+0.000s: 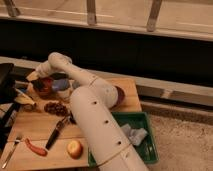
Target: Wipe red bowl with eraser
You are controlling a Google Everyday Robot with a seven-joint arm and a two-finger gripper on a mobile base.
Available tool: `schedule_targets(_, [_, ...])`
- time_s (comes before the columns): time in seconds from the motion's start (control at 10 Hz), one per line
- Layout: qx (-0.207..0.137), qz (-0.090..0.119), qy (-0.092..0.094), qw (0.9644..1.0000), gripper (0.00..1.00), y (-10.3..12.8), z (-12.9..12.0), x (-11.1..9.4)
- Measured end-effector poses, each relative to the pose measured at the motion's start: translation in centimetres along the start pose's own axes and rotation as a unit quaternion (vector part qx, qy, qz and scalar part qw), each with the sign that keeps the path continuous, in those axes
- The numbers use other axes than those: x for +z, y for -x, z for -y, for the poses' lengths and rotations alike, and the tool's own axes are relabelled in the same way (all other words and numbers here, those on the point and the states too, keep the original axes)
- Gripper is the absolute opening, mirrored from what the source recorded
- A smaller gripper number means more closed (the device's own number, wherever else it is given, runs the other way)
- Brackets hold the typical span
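The red bowl (44, 86) is small, round and red-brown, and sits at the back left of the wooden table (35, 125). My white arm reaches from the bottom centre up and left across the table. My gripper (34, 76) is at the bowl's upper left rim, right over it. Something pale tan shows at its tip; I cannot tell whether that is the eraser. An apple (75, 148) lies near the front edge.
A larger maroon bowl (119, 95) is half hidden behind the arm at the right. A blue cup (61, 85), dark grapes (56, 107), a knife (57, 131), a red chili (36, 148) and a fork (10, 152) are on the table. A green bin (142, 142) holding a cloth stands on the right.
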Motion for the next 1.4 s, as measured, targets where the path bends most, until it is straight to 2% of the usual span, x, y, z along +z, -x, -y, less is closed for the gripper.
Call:
schedule_targets(0.1, [0.0,-0.002,0.001,1.0,0.0,-0.4,-0.4,0.1])
schedule_targets(0.4, [-0.004,-0.013,-0.024,0.9996,0.0,-0.3,-0.4,-1.7])
schedule_targets(0.6, [-0.014,-0.015,-0.05,0.9985,0.0,0.9,0.4,-3.5])
schedule_targets(0.8, [-0.018,-0.011,-0.058,0.9981,0.0,1.5,1.6,-3.8])
schedule_targets(1.0, [-0.023,-0.002,-0.045,0.9987,0.0,2.1,2.0,-2.0])
schedule_targets(1.1, [-0.022,0.0,-0.033,0.9992,0.0,2.0,1.7,-0.9])
schedule_targets(1.4, [-0.012,0.004,-0.005,0.9999,0.0,0.6,0.7,1.0])
